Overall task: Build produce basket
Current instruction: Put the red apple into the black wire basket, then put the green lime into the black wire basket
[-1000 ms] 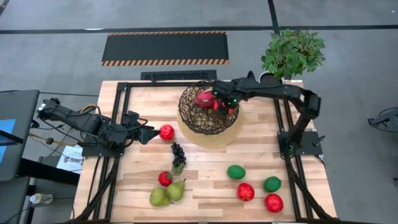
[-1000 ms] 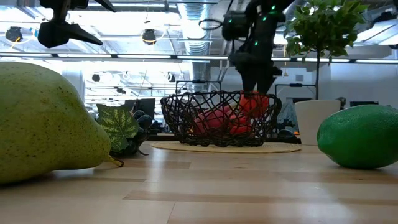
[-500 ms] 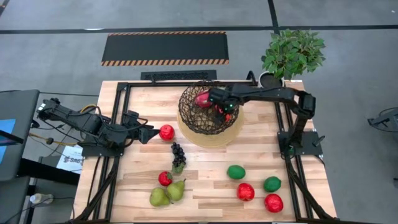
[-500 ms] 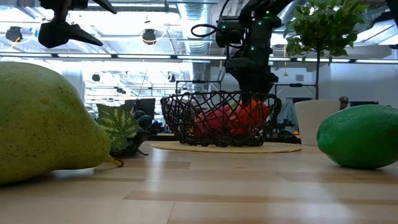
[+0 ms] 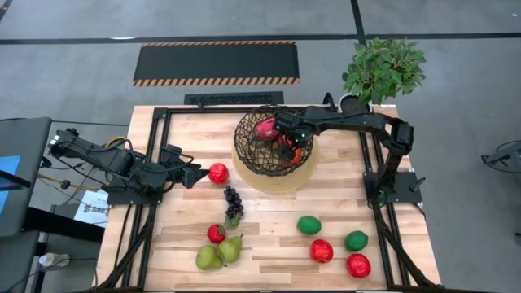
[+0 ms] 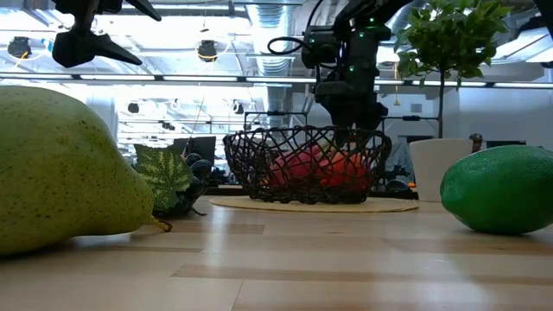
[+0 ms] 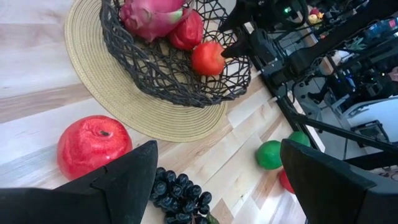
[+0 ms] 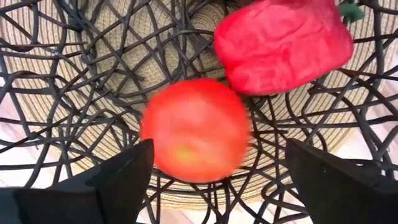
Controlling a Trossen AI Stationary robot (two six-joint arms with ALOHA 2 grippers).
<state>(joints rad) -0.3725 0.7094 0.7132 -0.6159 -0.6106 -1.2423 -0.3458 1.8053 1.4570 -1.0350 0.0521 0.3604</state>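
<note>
I am working the right claw (image 5: 286, 143) inside the basket (image 5: 273, 163), its fingers spread wide and holding nothing; an orange (image 8: 194, 129) is sitting just below it in the basket, beside a red pepper (image 8: 283, 42) and a pink dragon fruit (image 7: 152, 14); the orange looks blurred, so I judge it is not settled. The left claw (image 7: 217, 180) is waiting over the worktop (image 5: 269, 236) with its fingers also wide apart, pointing at a red apple (image 7: 93, 146) just beside the basket's tan base, with dark grapes (image 7: 183, 202) close by.

I am judging these fruits to be light, hard plastic toys; smooth and round, so likely to slip or roll if pinched off-centre; I would be closing across the apple's widest part, straight through its middle. The grapes look bumpy and irregular; I would be taking them across the body of the bunch. The two pears (image 5: 218, 252), green fruits (image 5: 308, 225) and red fruits (image 5: 321, 251) are lying in two close groups near the front edge.
</note>
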